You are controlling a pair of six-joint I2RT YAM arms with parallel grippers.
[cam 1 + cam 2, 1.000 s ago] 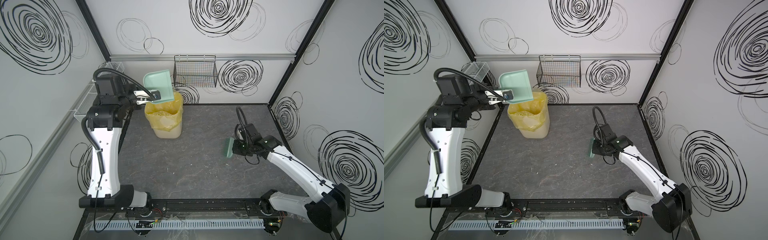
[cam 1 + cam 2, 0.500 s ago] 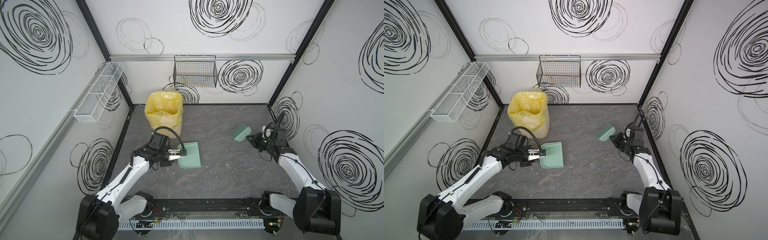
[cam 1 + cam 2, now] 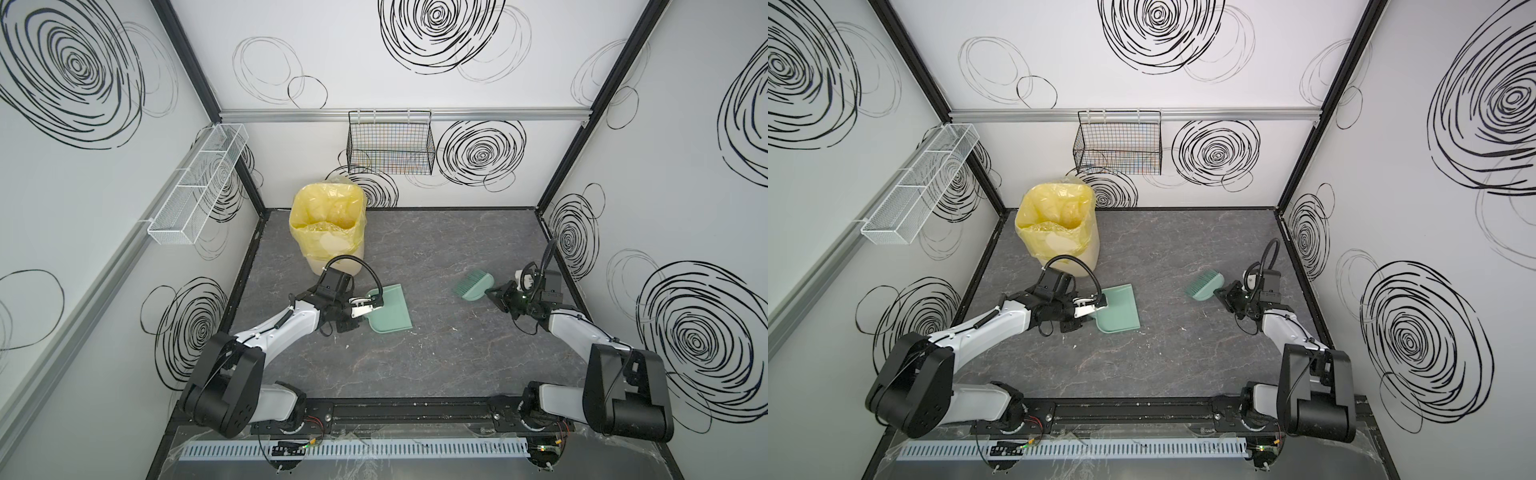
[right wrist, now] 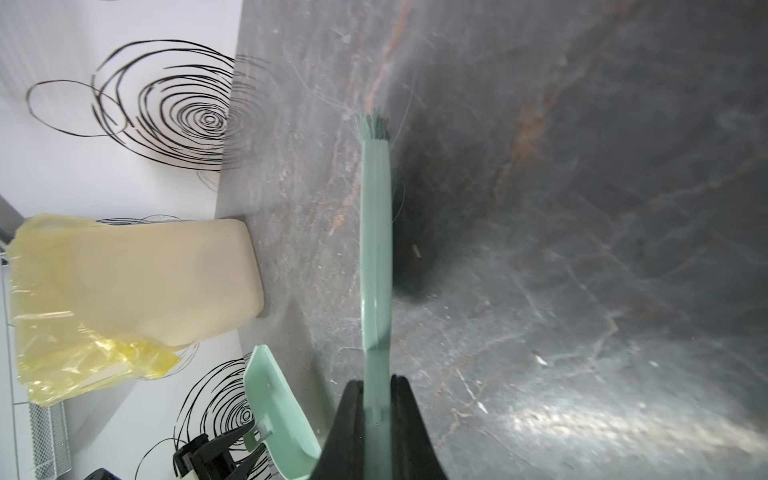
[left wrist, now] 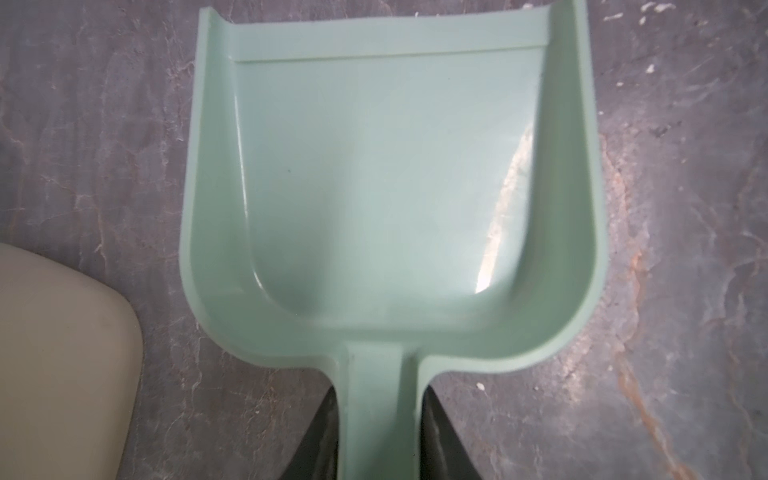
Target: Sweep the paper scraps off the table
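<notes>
You've got the left gripper (image 5: 380,436) clamped on the empty dustpan (image 5: 374,187), tilted a little above the table (image 3: 415,365), the right gripper (image 4: 376,415) squeezed on the brush (image 4: 376,249) off right, and no paper scraps showing, so they're probably in the far-left bin (image 3: 309,245).

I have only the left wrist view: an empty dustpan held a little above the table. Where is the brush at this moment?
Observer: The right pincer holds the brush by its handle, to the right of the dustpan and apart from it.
Operator: Is coloured paper lying anywhere on the table?
Observer: No. In both top views the table shows only tiny pale specks.
Operator: And where does the bin stand?
Observer: The bin, lined in yellow, stands behind the dustpan, near the back left corner.
</notes>
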